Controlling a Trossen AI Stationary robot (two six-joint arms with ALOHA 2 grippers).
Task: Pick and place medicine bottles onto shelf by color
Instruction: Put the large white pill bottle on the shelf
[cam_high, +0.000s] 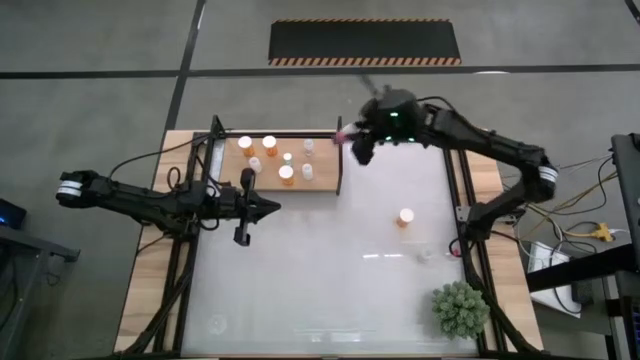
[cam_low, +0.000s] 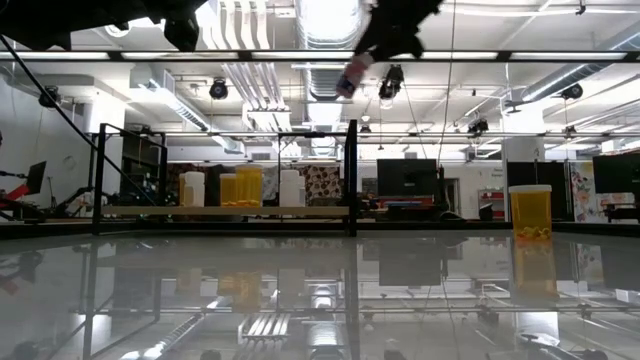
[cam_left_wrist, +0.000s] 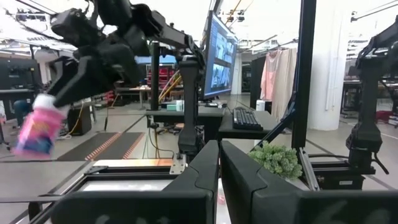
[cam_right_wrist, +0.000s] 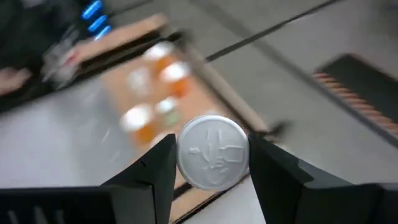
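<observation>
The glossy white tabletop (cam_high: 330, 260) fills the frame, and at its far left corner sits the light-wood shelf (cam_high: 325, 150) in its black frame, already carrying a cluster of bottles: orange ones (cam_high: 286, 174) grouped toward one part of the board, whitish ones (cam_high: 307, 172) near the right edge. The right arm is up high beside that shelf's right corner, and the right gripper (cam_right_wrist: 211, 155) is clamped on a pink-purple bottle (cam_left_wrist: 38, 130), white cap (cam_right_wrist: 212, 151) squeezed square between both fingers, held well above the board in the low view. The left gripper (cam_high: 270, 208) waits over the table just in front of the shelf, its fingers drawn together with only a thin slit between them in its wrist view. One orange bottle (cam_high: 404, 217) stands alone mid-table toward the right, a small clear one (cam_high: 427, 254) lies nearer the green potted plant (cam_high: 460, 308). Now the tip for this placement, as I read it: no purple group is visible on the board, so pick a bare patch apart from the orange and whitish sets, clear the black frame rail on the way in, come down straight with the bottle upright, and release only once the base sits flat, because the standing bottles are packed close and a sideways nudge could topple them.
</observation>
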